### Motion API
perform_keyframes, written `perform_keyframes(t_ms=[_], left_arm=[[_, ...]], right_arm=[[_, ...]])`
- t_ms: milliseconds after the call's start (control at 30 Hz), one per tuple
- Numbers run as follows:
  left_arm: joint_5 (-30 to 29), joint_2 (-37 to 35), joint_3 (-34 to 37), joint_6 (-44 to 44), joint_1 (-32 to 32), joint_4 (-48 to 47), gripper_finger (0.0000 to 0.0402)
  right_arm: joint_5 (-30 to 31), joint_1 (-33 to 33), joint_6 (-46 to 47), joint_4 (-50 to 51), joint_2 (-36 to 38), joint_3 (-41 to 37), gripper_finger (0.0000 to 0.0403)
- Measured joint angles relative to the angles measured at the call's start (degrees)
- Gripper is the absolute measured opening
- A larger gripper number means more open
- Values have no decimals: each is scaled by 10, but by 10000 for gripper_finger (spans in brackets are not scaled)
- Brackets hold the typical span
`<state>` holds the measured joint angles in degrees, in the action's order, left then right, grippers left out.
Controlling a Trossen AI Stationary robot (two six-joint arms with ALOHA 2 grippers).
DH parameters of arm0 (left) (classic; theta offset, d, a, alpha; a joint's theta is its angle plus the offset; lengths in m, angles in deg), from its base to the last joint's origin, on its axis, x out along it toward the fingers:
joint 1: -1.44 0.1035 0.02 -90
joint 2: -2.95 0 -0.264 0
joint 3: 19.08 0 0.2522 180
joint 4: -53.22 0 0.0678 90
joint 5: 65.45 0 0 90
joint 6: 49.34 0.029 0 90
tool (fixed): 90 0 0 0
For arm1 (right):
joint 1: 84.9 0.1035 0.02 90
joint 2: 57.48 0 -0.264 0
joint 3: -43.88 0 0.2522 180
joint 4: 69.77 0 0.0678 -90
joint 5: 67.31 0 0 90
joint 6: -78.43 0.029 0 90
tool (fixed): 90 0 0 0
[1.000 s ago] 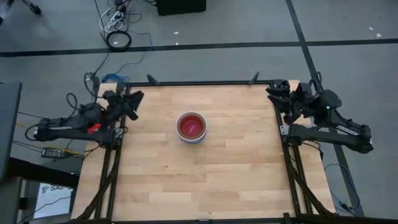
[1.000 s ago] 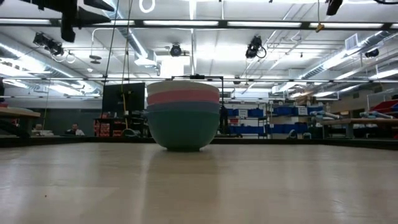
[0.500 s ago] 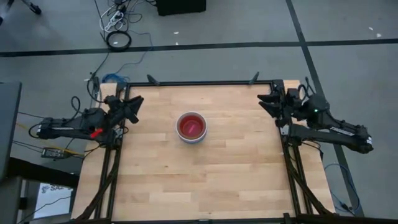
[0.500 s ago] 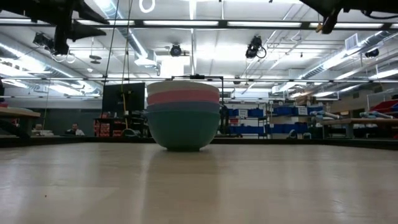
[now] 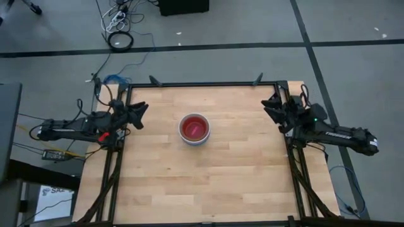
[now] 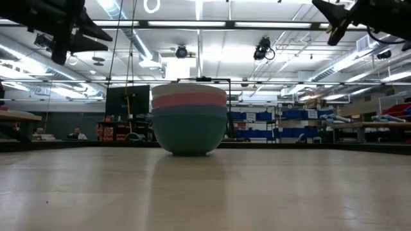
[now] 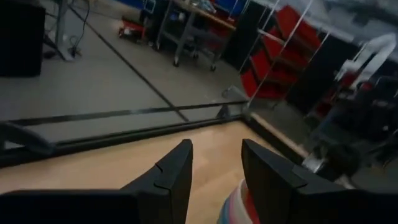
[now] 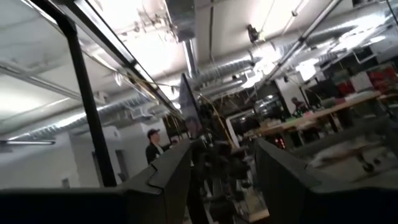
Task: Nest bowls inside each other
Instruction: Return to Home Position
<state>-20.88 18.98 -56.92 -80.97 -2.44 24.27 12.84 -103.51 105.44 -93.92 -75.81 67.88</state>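
Dark left hand [image 5: 137,113] and right hand [image 5: 269,107] gape empty, well apart from bowls [image 5: 194,128].

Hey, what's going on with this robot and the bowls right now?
The stack of bowls stands nested near the middle of the table, with the teal bowl at the bottom and the red bowl innermost. Neither arm is handling it: the left gripper hangs open over the table's left edge and the right gripper hangs open over its right edge, both empty.
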Motion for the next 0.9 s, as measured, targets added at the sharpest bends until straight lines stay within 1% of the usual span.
perform_keyframes(t_ms=[67,133,200,267,300,367,500,600,767,833,900], left_arm=[[9,0,0,-8,0,13,147],[36,-1,0,-1,0,15,147],[100,0,0,36,0,24,147],[168,0,0,95,0,23,147],[190,0,0,119,0,19,147],[213,0,0,155,0,3,147],[217,0,0,204,0,-29,147],[217,-1,0,230,0,-56,147],[215,-1,0,250,0,-87,147],[215,-4,8,240,0,-66,147],[220,-19,36,231,0,-27,147]], right_arm=[[-4,0,4,-17,0,-10,168],[-5,0,15,-27,0,-17,168],[-11,0,32,-26,0,-21,168],[-32,0,42,-17,0,-23,168],[-45,0,46,-13,0,-23,168],[-74,0,49,-13,0,-23,168],[-147,0,34,-10,0,-23,168],[-204,0,15,35,0,-23,168],[-248,0,-18,139,0,-23,168],[-263,0,-51,154,0,-23,168],[-271,0,-83,156,0,-23,168]])
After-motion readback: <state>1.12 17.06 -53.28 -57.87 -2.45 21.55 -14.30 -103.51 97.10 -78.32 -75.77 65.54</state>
